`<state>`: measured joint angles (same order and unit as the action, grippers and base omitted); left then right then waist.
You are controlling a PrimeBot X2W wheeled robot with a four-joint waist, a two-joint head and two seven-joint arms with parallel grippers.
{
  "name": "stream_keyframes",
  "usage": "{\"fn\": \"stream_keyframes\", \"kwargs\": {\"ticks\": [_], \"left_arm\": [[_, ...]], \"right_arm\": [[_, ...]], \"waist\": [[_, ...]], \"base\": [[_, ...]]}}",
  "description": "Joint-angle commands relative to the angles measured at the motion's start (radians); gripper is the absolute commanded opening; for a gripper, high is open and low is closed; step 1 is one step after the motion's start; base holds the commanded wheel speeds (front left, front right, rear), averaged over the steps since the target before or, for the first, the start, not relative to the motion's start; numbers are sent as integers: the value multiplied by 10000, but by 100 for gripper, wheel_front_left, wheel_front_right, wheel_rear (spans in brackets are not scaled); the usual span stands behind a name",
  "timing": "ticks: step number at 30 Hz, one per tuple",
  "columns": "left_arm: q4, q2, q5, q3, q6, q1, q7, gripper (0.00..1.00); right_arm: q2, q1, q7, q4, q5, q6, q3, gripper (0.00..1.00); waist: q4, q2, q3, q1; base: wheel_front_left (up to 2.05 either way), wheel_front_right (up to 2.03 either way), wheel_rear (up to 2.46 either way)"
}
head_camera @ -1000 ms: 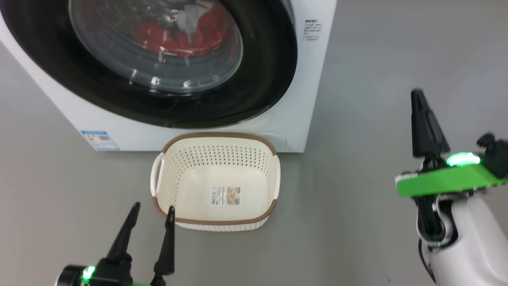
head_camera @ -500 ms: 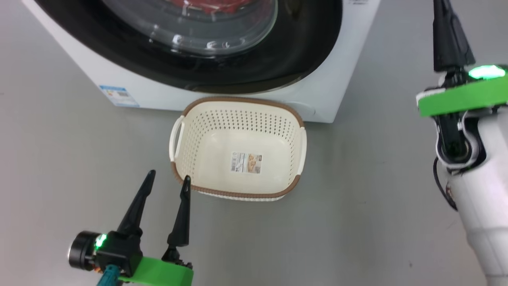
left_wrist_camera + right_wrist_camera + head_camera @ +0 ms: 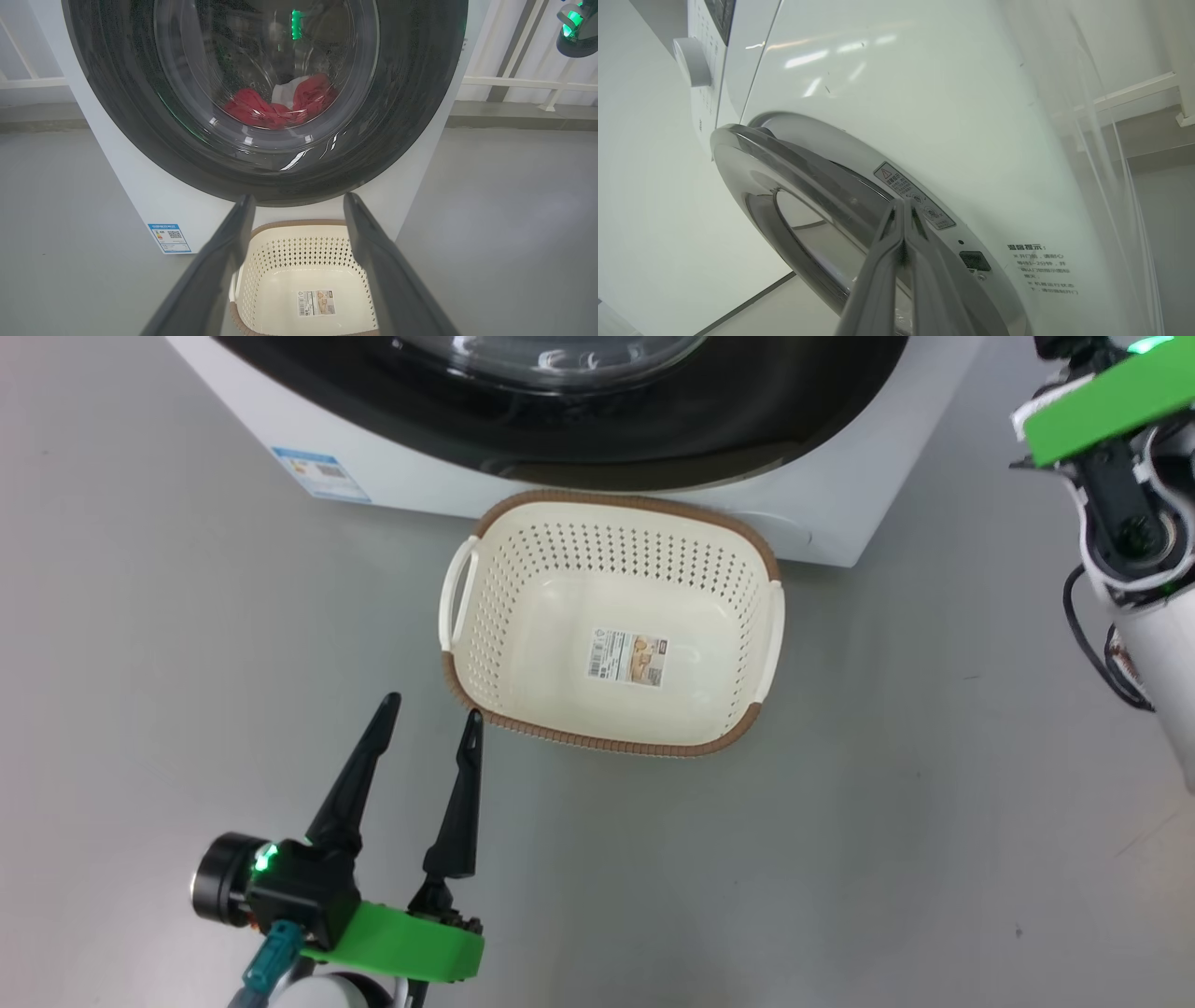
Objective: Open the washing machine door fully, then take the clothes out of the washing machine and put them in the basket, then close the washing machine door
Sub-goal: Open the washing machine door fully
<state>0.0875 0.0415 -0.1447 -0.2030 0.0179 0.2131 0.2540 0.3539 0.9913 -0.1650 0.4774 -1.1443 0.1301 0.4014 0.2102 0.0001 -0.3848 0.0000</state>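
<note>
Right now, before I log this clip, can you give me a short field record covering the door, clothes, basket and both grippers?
washing machine door: looks slightly ajar at one edge, not fully open
clothes: red, inside the washing machine, behind the door glass
basket: empty, on the floor in front of the machine
left gripper: open, holding nothing, beside the basket's near corner
right gripper: shut, tips at the door's edge

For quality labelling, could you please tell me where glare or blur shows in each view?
Head view: sharp and evenly lit, with white highlights on the washing machine door. Left wrist view: a green reflection and white streaks on the door glass, yet the clothes read clearly. Right wrist view: light streaks on the white front of the washing machine, and a ghosted smear toward the right.
</note>
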Motion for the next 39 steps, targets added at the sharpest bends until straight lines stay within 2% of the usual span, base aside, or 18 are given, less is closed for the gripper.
{"fn": "stream_keyframes", "kwargs": {"ticks": [1,7,18,27,39], "left_arm": [[-168,88,-105,231,-62,229,78,100],[-73,88,-155,65,-35,507,78,100],[-95,88,-341,-125,-84,830,78,100],[-106,87,-461,-209,-127,909,78,100],[-77,87,-428,-148,-192,773,78,100]], "right_arm": [[35,279,212,-136,-413,6,225,0],[421,1216,1479,86,-1934,6,934,0],[670,2401,3582,578,-4052,6,873,0],[673,2822,5577,1045,-4787,6,1070,0],[544,1945,6591,431,-5193,6,947,0]], "waist": [[205,-1,-260,0],[343,-1,-609,0],[547,-1,-1076,0],[627,-1,-1186,0],[471,-1,-774,0]], "base": [[0,0,0],[0,0,0],[0,0,0],[0,0,0],[0,0,0]]}}
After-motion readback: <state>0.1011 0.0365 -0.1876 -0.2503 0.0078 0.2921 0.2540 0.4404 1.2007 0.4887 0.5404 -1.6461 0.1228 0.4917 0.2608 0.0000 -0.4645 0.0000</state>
